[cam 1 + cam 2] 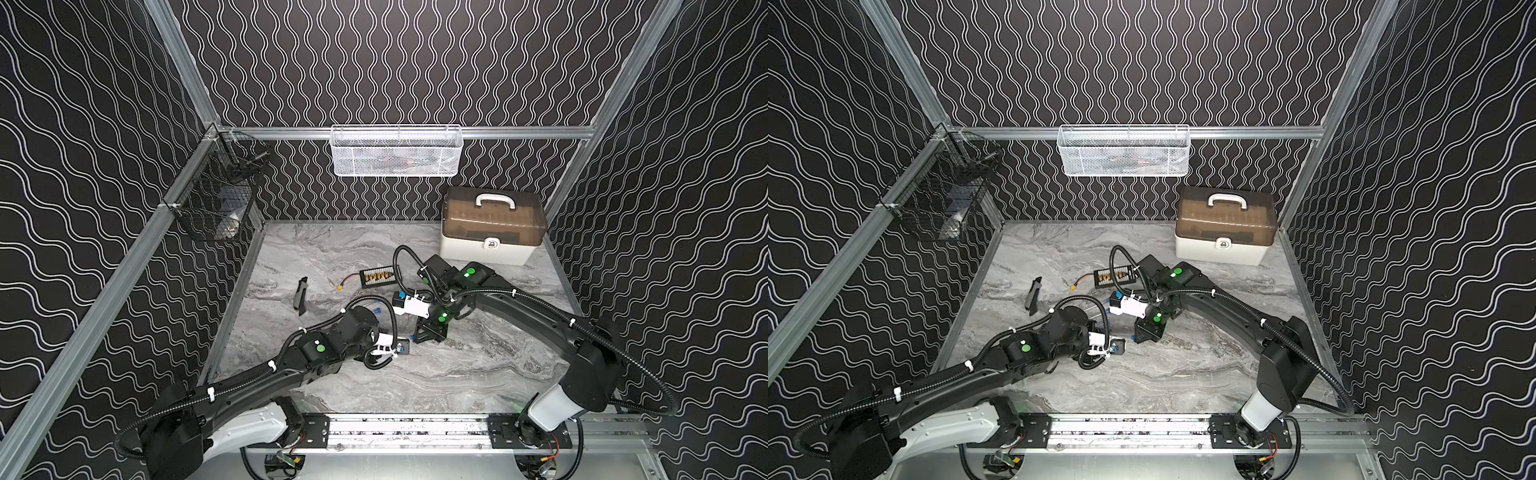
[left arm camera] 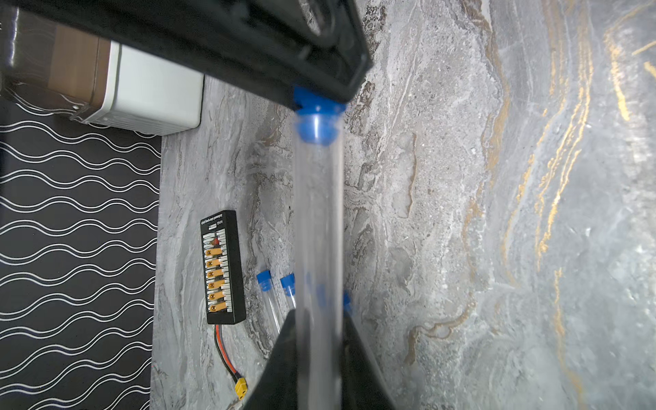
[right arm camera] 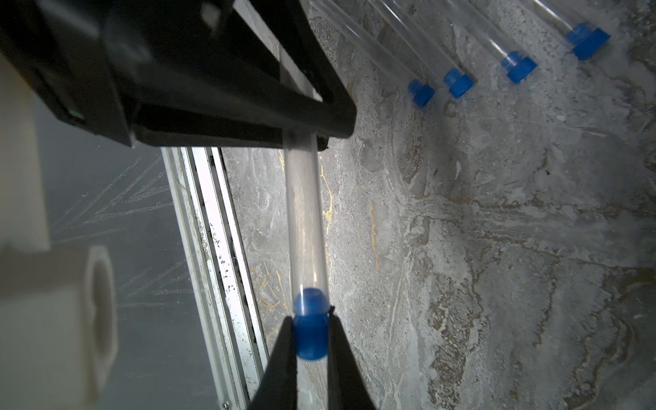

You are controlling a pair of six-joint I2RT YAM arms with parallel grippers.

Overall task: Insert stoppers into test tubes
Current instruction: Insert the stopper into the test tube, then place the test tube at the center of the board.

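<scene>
Clear plastic test tube (image 2: 319, 213) sits clamped in my left gripper (image 2: 318, 316); my right gripper (image 3: 310, 319) pinches a blue plastic stopper (image 3: 311, 337) in its mouth.

Near half of the table (image 1: 457, 374) lies open — stoppered tubes (image 3: 491, 41), connector board (image 1: 377, 276), case (image 1: 490, 245) crowd farther back.

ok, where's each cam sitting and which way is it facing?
Top views: high above the front rail, looking down and back over the table; left arm and right arm show.
Left wrist: on the left arm, sighting along the left gripper and its held test tube to the stopper; own jaws show.
Right wrist: on the right arm, sighting along the right gripper, shut on that stopper; own jaws show.
Shared: both wrist views see one tube from opposite ends, the other gripper at its far end.
</scene>
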